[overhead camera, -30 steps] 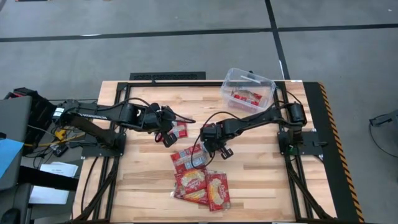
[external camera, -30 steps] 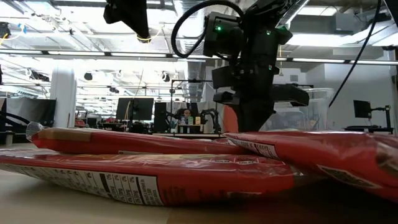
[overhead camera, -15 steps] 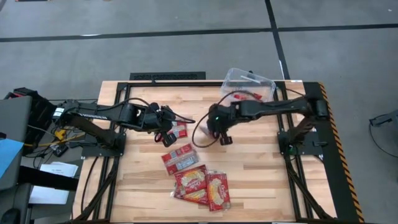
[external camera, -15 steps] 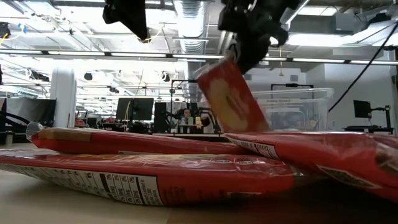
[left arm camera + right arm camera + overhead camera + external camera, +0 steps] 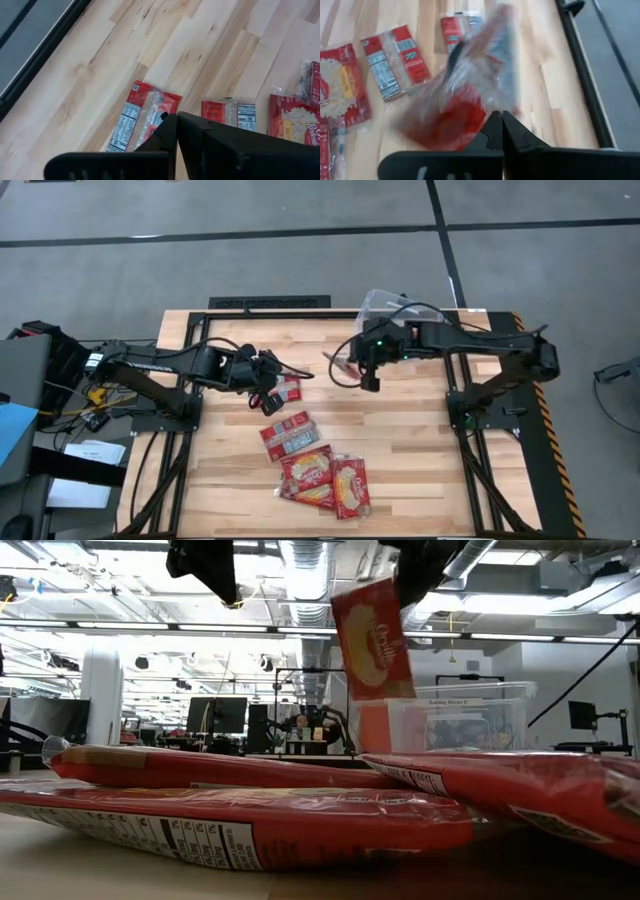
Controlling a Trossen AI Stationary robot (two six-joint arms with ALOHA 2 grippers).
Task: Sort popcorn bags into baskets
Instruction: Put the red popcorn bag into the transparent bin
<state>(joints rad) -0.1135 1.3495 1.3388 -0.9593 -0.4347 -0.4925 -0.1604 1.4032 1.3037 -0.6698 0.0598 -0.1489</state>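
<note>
High view showed my right gripper (image 5: pixel 366 370) clenched on a popcorn bag (image 5: pixel 345 364), which hung well above the table, long axis downward. The clear tub (image 5: pixel 378 305) lay just beyond, farther from me than my left gripper (image 5: pixel 268 384), which was closed on nothing.

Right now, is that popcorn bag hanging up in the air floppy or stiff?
Probably fairly stiff: the popcorn bag hangs flat and straight from the right hand, not drooping. It looks light too, since a pinch at one edge holds it. The clear wrapper might be slippery.
</note>
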